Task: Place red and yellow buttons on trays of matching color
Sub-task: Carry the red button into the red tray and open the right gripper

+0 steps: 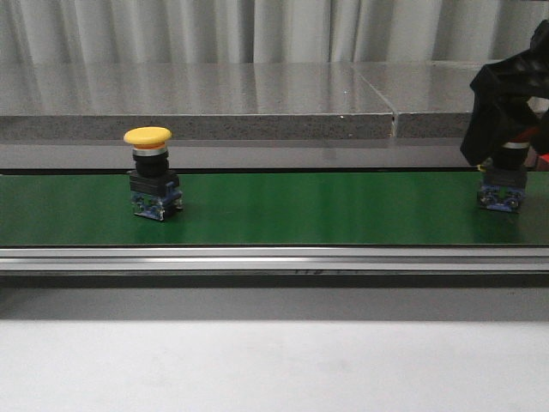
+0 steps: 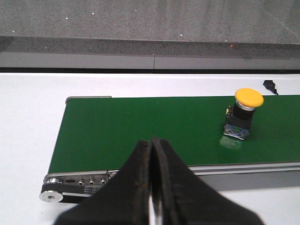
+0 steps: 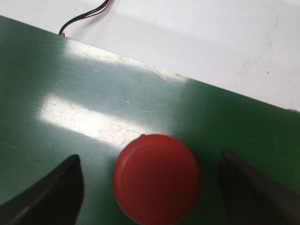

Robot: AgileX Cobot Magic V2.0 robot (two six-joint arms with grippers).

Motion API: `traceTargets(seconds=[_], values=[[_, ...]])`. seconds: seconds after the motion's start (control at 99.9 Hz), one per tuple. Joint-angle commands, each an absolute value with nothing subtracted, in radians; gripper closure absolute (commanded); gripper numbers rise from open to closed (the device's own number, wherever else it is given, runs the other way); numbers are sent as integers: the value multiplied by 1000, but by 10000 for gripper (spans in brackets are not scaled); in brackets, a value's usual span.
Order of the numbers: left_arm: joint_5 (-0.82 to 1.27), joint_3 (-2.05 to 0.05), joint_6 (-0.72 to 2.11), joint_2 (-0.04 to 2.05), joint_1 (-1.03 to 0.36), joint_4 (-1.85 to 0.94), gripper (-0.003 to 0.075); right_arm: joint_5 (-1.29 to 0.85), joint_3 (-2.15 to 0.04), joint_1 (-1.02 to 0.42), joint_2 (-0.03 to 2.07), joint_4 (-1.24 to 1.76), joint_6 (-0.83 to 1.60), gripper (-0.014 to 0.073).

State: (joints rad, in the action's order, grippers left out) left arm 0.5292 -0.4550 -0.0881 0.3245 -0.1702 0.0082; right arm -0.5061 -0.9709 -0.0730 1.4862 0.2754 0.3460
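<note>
On the belt: we saw a long green belt [image 1: 283, 210] with two buttons standing on it, well apart.
Yellow button: the yellow button [image 1: 150, 176] stood upright toward the left end, with nothing touching it.
Red button: the red button [image 3: 157, 177] stood at the far right end, right under our right gripper [image 3: 152, 187].
Right gripper: its two dark fingers [image 3: 51, 194] were spread wide, one on each side of the red cap, and we saw green belt between cap and finger on both sides (so it held nothing yet).
Left gripper: our left gripper [image 2: 151, 187] hung off to the side of the belt with its fingers pressed together and nothing in them.
Trays: we could see only a bit of the red tray, at the right edge behind the belt.
What could go wrong: we thought the round red cap could slip out if the fingers closed too high on it.
Another worry: the button looked tall on a small base, so a push from one finger first could tip it over.
Wire: a thin wire [image 3: 84, 16] lay on the white table beyond the belt, and a low swing could catch it.
</note>
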Motion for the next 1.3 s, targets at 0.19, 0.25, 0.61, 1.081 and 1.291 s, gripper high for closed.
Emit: traceTargets(seconds=[0.19, 0.25, 0.61, 1.081, 1.291], values=[[456, -483, -88, 332, -179, 0, 739, -495, -1016, -76, 1468, 289, 356, 417], [456, -483, -88, 332, -179, 0, 739, -519, -1040, -74, 1468, 289, 356, 417], [456, -483, -88, 332, -179, 0, 739, -664, -1321, 144, 1470, 289, 356, 417], [456, -483, -88, 332, -179, 0, 739, -659, -1575, 488, 1659, 289, 349, 417], [456, -483, -88, 332, -179, 0, 739, -670, -1714, 526, 1814, 289, 349, 417]])
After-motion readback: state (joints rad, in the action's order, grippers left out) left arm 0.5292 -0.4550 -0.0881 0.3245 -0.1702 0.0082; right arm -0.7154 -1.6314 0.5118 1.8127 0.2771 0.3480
